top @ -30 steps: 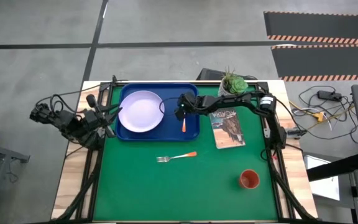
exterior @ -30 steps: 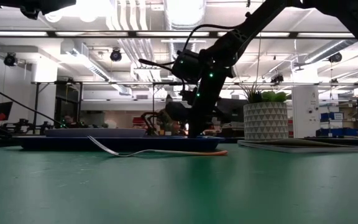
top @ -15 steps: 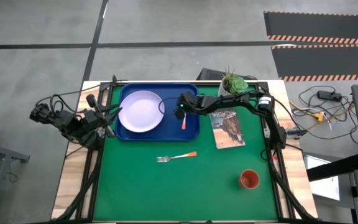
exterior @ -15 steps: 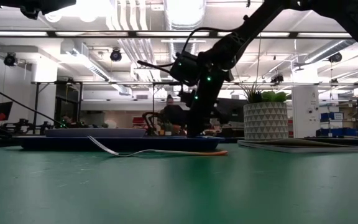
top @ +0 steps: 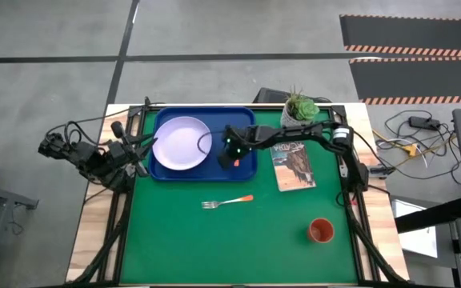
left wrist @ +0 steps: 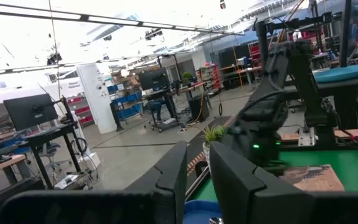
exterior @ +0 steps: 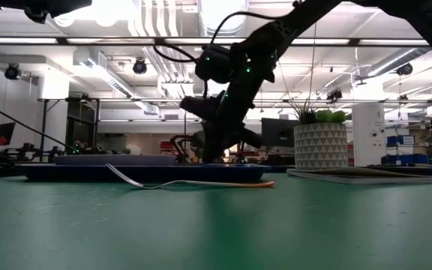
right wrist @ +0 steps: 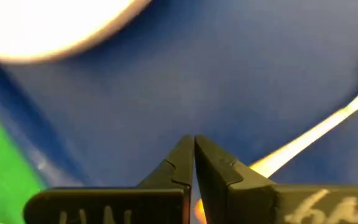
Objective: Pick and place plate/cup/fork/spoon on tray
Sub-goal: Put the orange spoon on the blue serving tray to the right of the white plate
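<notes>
While blurred, spoon point(right wrist: 316, 134) lies diagonally on tray point(right wrist: 229, 74).

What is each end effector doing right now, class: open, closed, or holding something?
Left end effector: slightly open, holding nothing, parked at the table's left edge.
Right end effector: closed, empty, over the tray beside the spoon.

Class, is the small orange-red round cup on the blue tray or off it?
Off: small orange-red round cup stands on green table, apart from blue tray.
</notes>
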